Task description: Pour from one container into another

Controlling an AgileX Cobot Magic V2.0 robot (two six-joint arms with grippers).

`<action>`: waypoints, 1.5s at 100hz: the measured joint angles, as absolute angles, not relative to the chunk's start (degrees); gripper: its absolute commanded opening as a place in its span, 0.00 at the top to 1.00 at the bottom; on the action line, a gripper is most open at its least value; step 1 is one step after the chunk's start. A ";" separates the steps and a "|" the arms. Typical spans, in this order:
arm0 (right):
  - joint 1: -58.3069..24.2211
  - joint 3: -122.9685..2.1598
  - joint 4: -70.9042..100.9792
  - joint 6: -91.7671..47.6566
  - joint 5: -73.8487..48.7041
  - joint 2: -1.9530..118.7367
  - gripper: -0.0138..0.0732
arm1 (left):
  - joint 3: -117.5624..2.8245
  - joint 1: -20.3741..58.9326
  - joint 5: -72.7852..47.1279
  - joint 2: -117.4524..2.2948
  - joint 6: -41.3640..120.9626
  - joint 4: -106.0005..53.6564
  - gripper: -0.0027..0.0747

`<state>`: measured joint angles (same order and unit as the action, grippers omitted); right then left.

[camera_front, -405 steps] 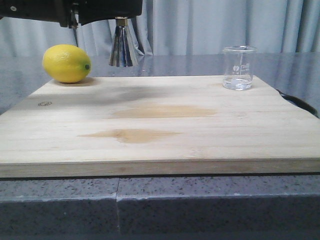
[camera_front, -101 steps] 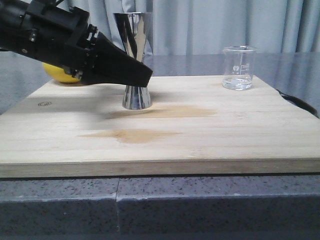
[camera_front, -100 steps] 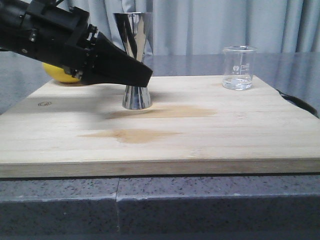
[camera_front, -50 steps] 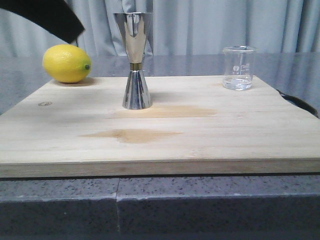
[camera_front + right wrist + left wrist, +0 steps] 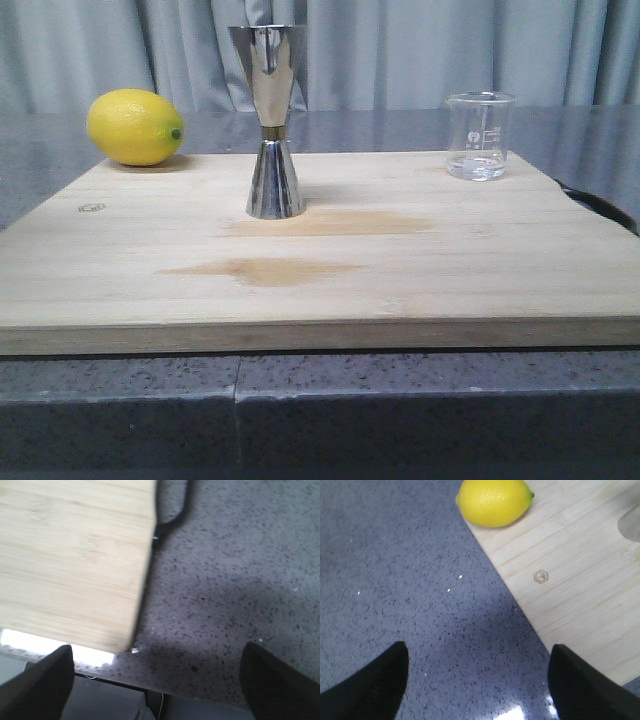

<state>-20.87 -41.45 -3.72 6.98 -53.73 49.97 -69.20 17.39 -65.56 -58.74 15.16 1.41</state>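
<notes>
- left claw (image 5: 477, 680): over the grey bench (image 5: 395, 580) off the board's left side, fingers spread wide, nothing held; lemon (image 5: 134, 127) at the board's 10 o'clock corner.
- cutting board (image 5: 400, 290): pale wood, two darker patches near its middle.
- jigger (image 5: 269, 120): upright, left of board centre toward 11 o'clock, long axis vertical, open cone up; shiny steel hourglass, thin gold band at the waist. Looks ready to receive.
- beaker (image 5: 479, 136): upright at the board's 1 o'clock, well apart from the jigger; clear glass, white marks, a little clear liquid at the bottom.
- right claw (image 5: 155, 680): over the bench off the board's right edge, wide open, empty; black cable (image 5: 177, 510) nearby.
- key relation: beaker sits on the right side, so the right arm is judged nearer; it isn't in the right wrist view, so exact bearing from that claw can't be told.
</notes>
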 measured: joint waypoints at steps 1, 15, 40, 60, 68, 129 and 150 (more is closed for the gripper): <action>-20.87 -41.63 -3.59 6.86 -53.75 49.97 0.17 | -68.94 17.39 -65.56 -58.50 14.87 1.55 0.31; -19.79 -44.69 -3.31 5.64 -54.19 49.68 0.17 | -62.41 17.02 -64.53 -53.63 10.18 2.95 0.31; -16.67 -44.33 -3.87 5.27 -50.37 42.73 0.17 | -49.71 15.87 -55.98 -43.18 3.31 2.94 0.32; -16.36 -41.61 -4.77 5.13 -46.82 35.89 0.17 | -43.34 15.87 -50.27 -37.77 2.60 1.86 0.32; -16.36 -40.53 -4.91 5.13 -45.84 34.12 0.17 | -42.51 15.87 -48.87 -37.51 2.57 1.30 0.32; -16.36 -40.03 -5.66 5.13 -44.94 33.37 0.92 | -41.92 15.82 -44.99 -37.42 2.48 -1.24 0.93; -16.36 -40.03 -6.11 5.13 -44.85 33.37 0.92 | -41.92 15.82 -43.45 -37.42 2.48 -1.34 0.99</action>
